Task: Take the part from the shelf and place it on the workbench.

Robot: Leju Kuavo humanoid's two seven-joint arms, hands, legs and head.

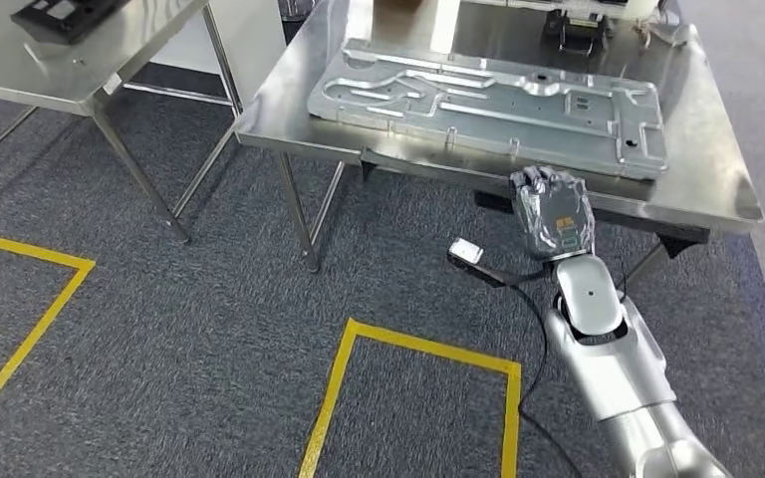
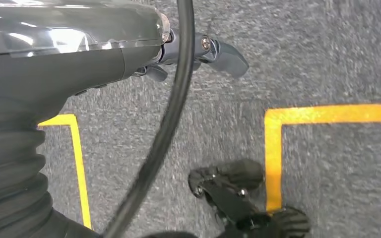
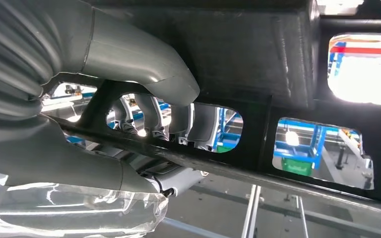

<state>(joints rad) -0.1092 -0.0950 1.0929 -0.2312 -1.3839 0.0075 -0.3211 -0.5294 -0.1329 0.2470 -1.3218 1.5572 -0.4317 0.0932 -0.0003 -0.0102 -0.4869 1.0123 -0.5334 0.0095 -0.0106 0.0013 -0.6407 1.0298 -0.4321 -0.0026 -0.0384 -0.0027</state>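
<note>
The part is a large stamped grey metal panel (image 1: 488, 100) lying flat on the steel workbench (image 1: 717, 169). My right hand (image 1: 553, 209) is at the panel's near edge, close to its right end. In the right wrist view that hand (image 3: 129, 74) grips a separate black bar: the thumb lies on one side of the bar (image 3: 258, 64), and the fingers (image 3: 151, 116) show through a cutout on the other side. My left hand (image 2: 79, 54) hangs over the carpet holding nothing, with a dark finger (image 2: 225, 57) stretched out.
A second steel table (image 1: 50, 80) with a black tray (image 1: 60, 15) stands at the left. The workbench legs (image 1: 299, 214) reach down to the grey carpet, which is marked with yellow tape squares (image 1: 418, 349). A black fixture (image 1: 578, 30) sits at the back of the workbench.
</note>
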